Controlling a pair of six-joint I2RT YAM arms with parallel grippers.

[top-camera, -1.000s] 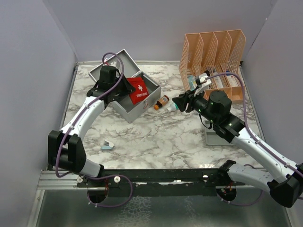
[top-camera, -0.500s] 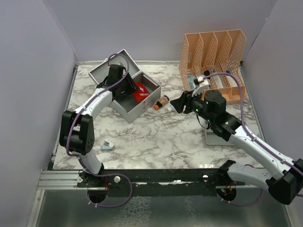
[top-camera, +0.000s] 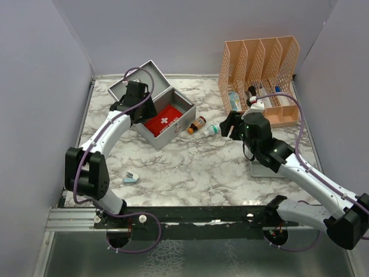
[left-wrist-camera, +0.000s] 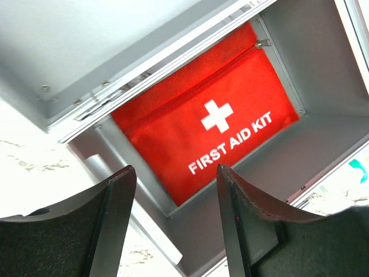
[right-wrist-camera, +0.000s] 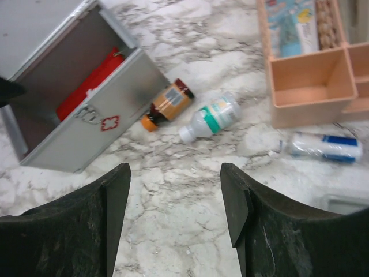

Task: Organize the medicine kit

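Medicine kit (top-camera: 171, 133) stands open on the marble table (top-camera: 190, 167) in the top view, its lid (top-camera: 136, 78) tipped back and a red pouch (top-camera: 164, 122) lying flat inside. The left arm bends at the elbow and reaches up along the kit's left side, and the left gripper (top-camera: 140, 105) hangs over the kit's rear left corner by the hinge. The right arm stretches on a slant toward the kit, with the right gripper (top-camera: 228, 124) just right of it, near a brown bottle (top-camera: 197, 124) and a white bottle (top-camera: 212, 130).

From the left wrist, the left gripper (left-wrist-camera: 176, 228) points down into the kit above the pouch's "FIRST AID KIT" print, its jaws spread with nothing between them.

From the right wrist, the right gripper (right-wrist-camera: 176, 222) has its jaws wide apart and empty. The two bottles lie on their sides just right of the kit's latched front wall, and an orange organizer (right-wrist-camera: 305, 86) stands farther right.
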